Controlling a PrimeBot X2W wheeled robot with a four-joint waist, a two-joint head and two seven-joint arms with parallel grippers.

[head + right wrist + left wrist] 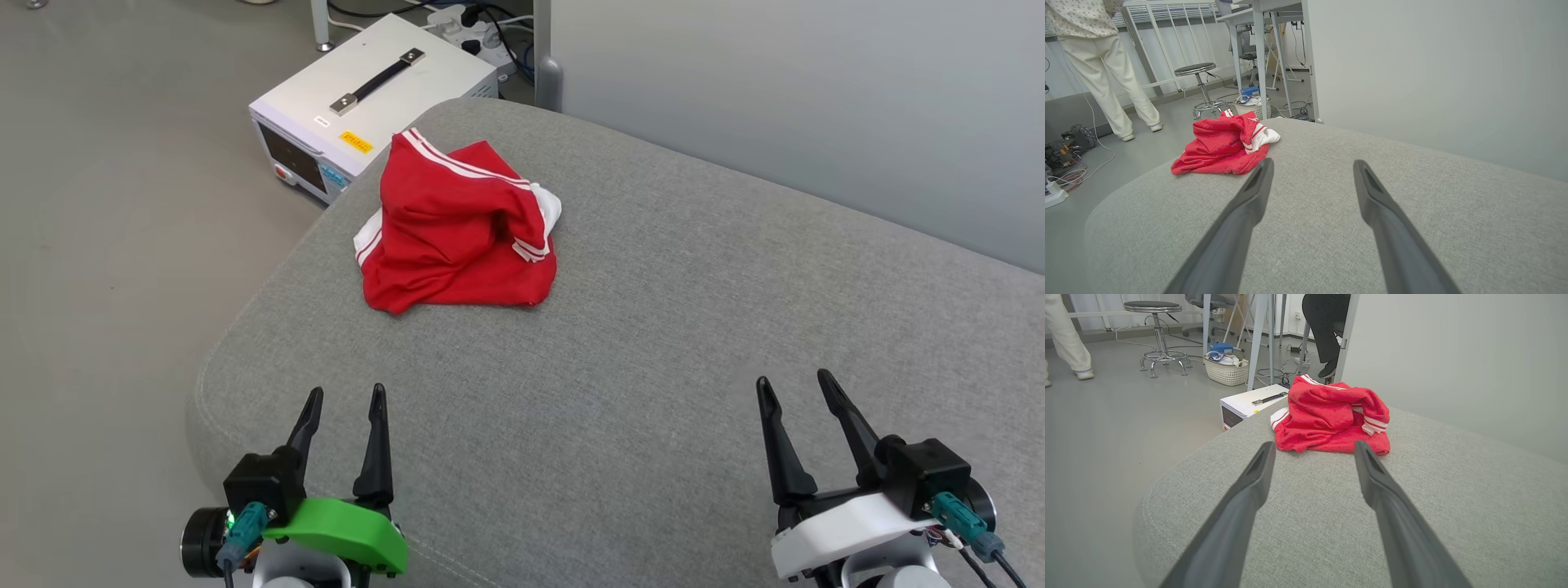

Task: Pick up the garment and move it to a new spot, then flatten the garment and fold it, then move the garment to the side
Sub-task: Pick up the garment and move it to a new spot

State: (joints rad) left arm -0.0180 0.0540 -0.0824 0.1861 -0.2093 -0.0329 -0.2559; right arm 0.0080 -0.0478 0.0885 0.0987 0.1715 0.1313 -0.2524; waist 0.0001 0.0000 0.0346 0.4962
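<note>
Here the red garment (pixel 457 237) lies crumpled in a loose heap on the grey cushion (pixel 653 367), toward its far left corner, with striped trim and a bit of white sleeve showing at the edges. Neither claw touches it. The left claw (pixel 347 392) hovers over the near left edge of the cushion with its two dark fingers spread apart and nothing between them; in its wrist view they point straight at the heap. The right claw (pixel 792 378) hangs over the near right part, well apart from the garment, also spread wide and holding nothing. On the floor just past the garment's corner sits a white box (pixel 375 90) with a black carry handle on top. Farther back a white woven basket (pixel 1226 371) stands by a table leg, holding a jumble of pale items too small to tell, with a blue thing just behind it. A stool (pixel 1153 308) and a person (pixel 1106 73) in pale trousers stand beyond.
</note>
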